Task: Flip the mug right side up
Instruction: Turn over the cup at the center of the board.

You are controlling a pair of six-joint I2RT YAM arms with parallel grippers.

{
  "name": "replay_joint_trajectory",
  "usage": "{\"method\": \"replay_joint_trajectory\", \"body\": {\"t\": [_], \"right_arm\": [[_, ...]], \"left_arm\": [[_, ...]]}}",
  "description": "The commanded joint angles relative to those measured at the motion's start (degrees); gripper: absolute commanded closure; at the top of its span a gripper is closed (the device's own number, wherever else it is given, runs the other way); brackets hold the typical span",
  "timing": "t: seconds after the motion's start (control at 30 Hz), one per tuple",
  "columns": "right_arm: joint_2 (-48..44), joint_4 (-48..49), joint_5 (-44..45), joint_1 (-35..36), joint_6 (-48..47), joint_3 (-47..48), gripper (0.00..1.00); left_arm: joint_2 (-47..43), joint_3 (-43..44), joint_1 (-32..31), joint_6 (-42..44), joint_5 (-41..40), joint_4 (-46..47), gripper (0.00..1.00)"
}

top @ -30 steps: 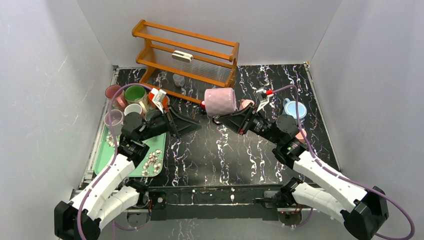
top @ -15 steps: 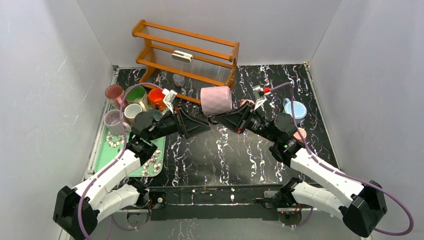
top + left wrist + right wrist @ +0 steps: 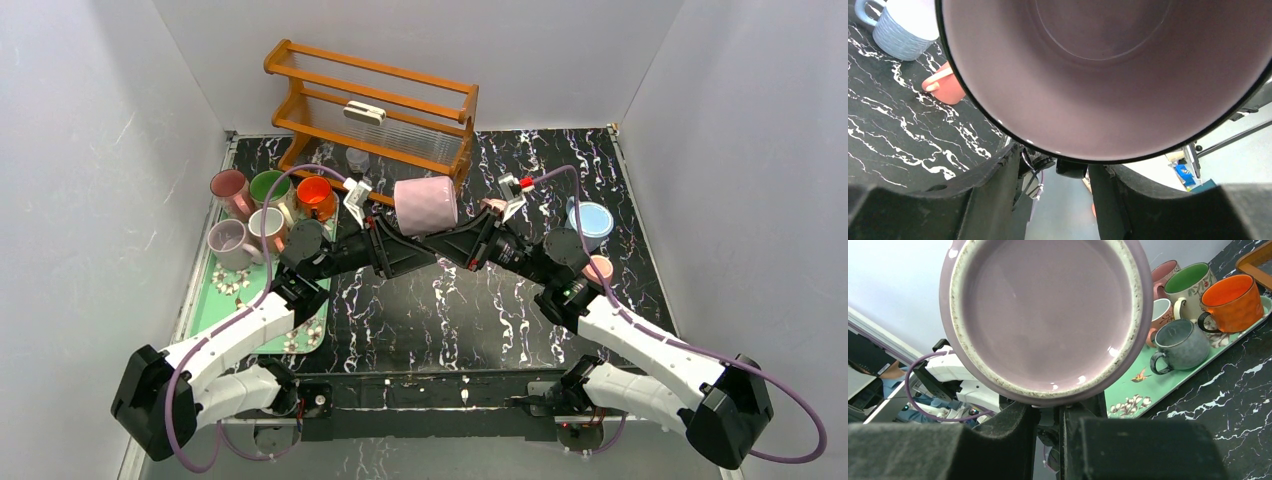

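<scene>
From above, the pink mug (image 3: 425, 207) is hanging in the air just in front of the wooden rack (image 3: 370, 100), lying on its side with its mouth pointing toward the left arm. The right gripper (image 3: 449, 237) is carrying it from the side. Over the last second the left gripper (image 3: 410, 246) has been edging in a short way from the left, and is now sitting right under the mug's open end.

Through the left wrist camera, the mug's mouth (image 3: 1098, 65) is filling the view. The left fingers (image 3: 993, 195) are standing apart beneath the rim. They have been narrowing, but I cannot see them pinching anything yet.

Through the right wrist camera, the mug's base (image 3: 1048, 315) is facing the lens. The right fingers (image 3: 998, 440) are clenched tight beside it, grasping the mug, though what part of it they are pinching is hidden.

To me this looks like a handover starting. The mug is half-turned, and a second grip should let it be tipped upright in front of the rack.
</scene>
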Motion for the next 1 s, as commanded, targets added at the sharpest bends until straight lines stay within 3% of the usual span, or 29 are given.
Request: {"method": "replay_joint_trajectory", "body": {"t": [0.0, 0.1, 0.2, 0.33, 0.4, 0.53, 0.8, 0.9, 0.97], "right_arm": [[-1.19, 8.49, -0.34, 0.59, -0.79, 3.40, 0.99], [-1.24, 8.32, -0.70, 0.77, -0.80, 3.40, 0.99], [-1.34, 7.74, -1.11, 0.73, -0.90, 3.48, 0.99], [-1.93, 6.43, -0.71, 0.85, -1.44, 3.49, 0.99], [-2.57, 5.77, 0.32, 0.81, -1.50, 3.49, 0.92], [-3.92, 4.47, 2.86, 0.85, -1.73, 3.55, 0.76], [-5.91, 3.30, 6.35, 0.86, -1.29, 2.56, 0.59], [-6.31, 3.22, 7.49, 0.80, -1.17, 2.41, 0.59], [-6.02, 2.81, 7.87, 0.82, -1.15, 2.62, 0.74]], "left_arm": [[-0.23, 2.07, -0.87, -0.55, -1.34, 5.10, 0.51], [-0.29, 1.86, -1.10, -1.05, -2.05, 6.04, 0.58], [-0.50, 1.44, -1.28, -1.45, -3.03, 7.01, 0.75], [-1.03, 0.69, -1.38, -1.47, -4.14, 7.49, 0.92], [-0.88, 0.45, -1.34, -1.55, -4.07, 7.49, 1.00], [-0.66, -0.01, -1.46, -1.78, -4.11, 7.58, 1.00], [-1.23, -0.40, -1.55, -1.57, -4.08, 7.76, 1.00], [-1.13, -0.50, -1.63, -1.39, -4.03, 7.76, 1.00], [-0.89, -0.33, -1.64, -1.35, -3.75, 7.83, 1.00]]}}
